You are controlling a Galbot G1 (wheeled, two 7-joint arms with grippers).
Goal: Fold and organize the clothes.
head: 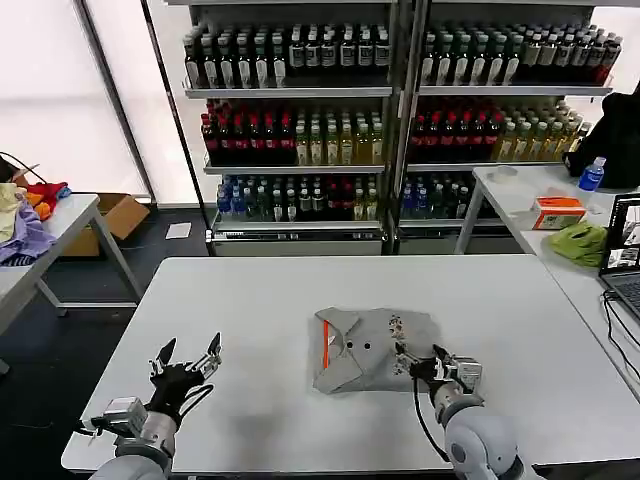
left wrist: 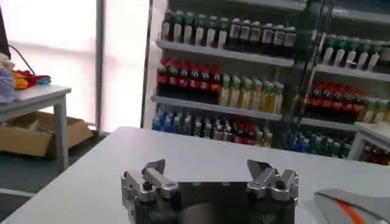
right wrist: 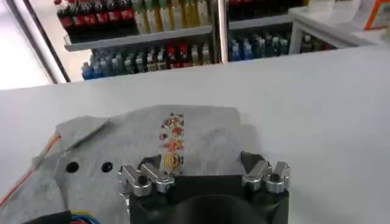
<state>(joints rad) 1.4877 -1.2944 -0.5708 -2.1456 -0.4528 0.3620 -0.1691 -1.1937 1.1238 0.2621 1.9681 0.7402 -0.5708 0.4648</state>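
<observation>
Landmark for all positions: the white rectangular table (head: 300,300) in front of the robot.

One garment on the table — a grey short-sleeved shirt (head: 372,347) with a small multicoloured chest print and an orange-red collar lining, lying as a compact folded bundle slightly to the robot's right of the table's middle, toward the near edge. The collar with the orange-red strip sits on the bundle's left side; two dark buttons show on the grey fabric near it. In the right wrist view the same shirt (right wrist: 152,146) lies flat on the tabletop with the print running up its right part.

Right gripper (head: 420,366): low over the table at the shirt's near right corner, fingers spread apart and nothing between them. In the right wrist view the right gripper (right wrist: 203,167) has its fingertips just above the grey fabric, at the shirt's near edge; contact with the cloth cannot be told.

Left gripper (head: 186,355): over bare tabletop near the table's near left corner, well apart from the shirt, fingers wide apart and empty. In the left wrist view the left gripper (left wrist: 210,173) holds nothing — a grey and orange edge of the shirt (left wrist: 353,204) shows off to one side.

Behind the table: metal shelving (head: 400,120) stocked with rows of bottles.
</observation>
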